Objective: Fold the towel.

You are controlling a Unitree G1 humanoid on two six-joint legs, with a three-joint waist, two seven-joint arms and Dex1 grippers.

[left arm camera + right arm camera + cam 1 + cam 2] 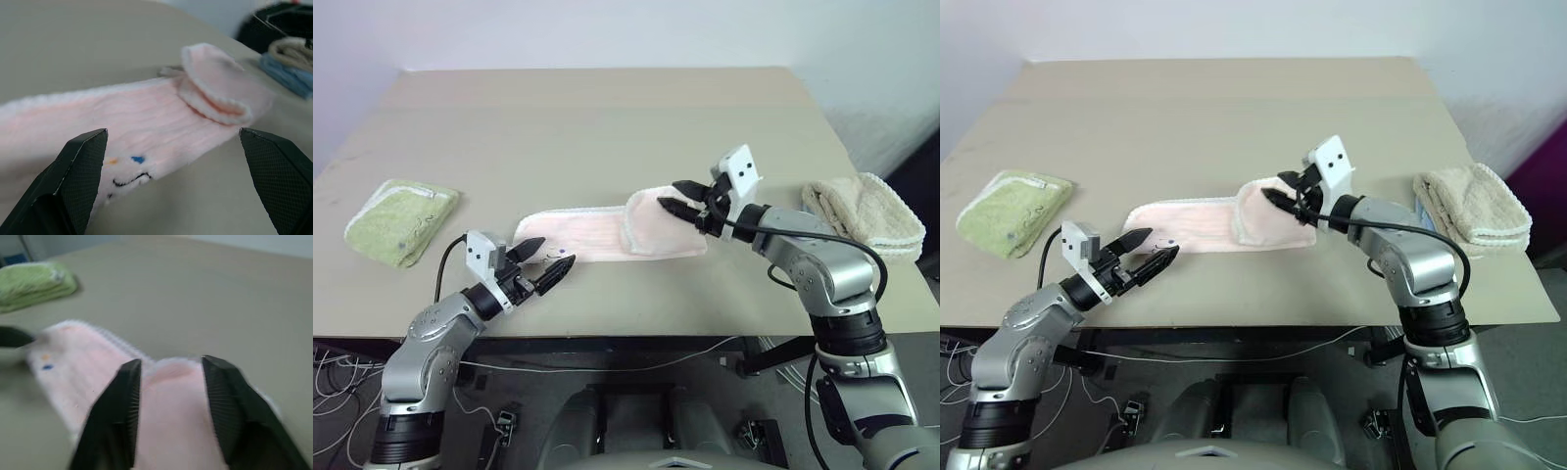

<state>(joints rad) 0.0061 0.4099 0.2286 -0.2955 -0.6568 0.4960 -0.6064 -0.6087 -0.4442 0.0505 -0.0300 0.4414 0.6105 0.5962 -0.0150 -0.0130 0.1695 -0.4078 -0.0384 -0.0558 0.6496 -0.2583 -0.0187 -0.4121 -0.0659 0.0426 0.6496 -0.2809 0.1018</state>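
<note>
The left gripper (540, 265) hung wide open at the table's (607, 117) near edge, holding nothing, just short of the towel's (597, 235) printed end. The towel lay mid-table, its right end folded over. Above that fold the right gripper (676, 199) stood parted, gripping nothing.

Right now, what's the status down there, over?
Left fingers open beside the pale pink striped cloth towel. Right fingers parted above its folded-over end. Nothing blocking.
</note>
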